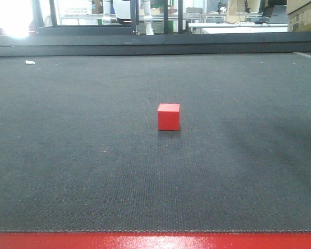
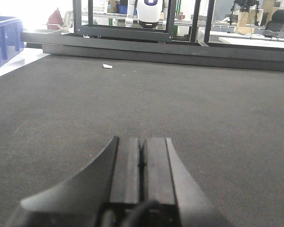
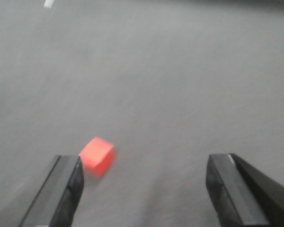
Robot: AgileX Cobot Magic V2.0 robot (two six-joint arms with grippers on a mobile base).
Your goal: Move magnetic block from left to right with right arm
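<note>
Red and sharp-edged, the magnetic block [image 1: 168, 116] sits flat on the dark grey woven surface [image 1: 67, 155] in the exterior front-facing view. It is about mid-width, with one face toward the camera. A white scrap [image 1: 30, 62] lies far back on the left, and a glossy red strip [image 1: 155, 241] runs along the near edge.

From the left wrist view, the left pincer [image 2: 142, 158] is clenched, its two black fingers pressed flat together well above the mat. The scrap lies well ahead, and a blue crate [image 2: 4, 38] stands beyond the surface's left edge.

From the right wrist the picture is blurred. The right pincer [image 3: 144, 165] is released, its fingers [image 3: 66, 189] spread wide above the surface. The block lies on the mat well below the fingers, appearing just beside the picture-left finger's tip, well apart from the other finger, and is not gripped.
</note>
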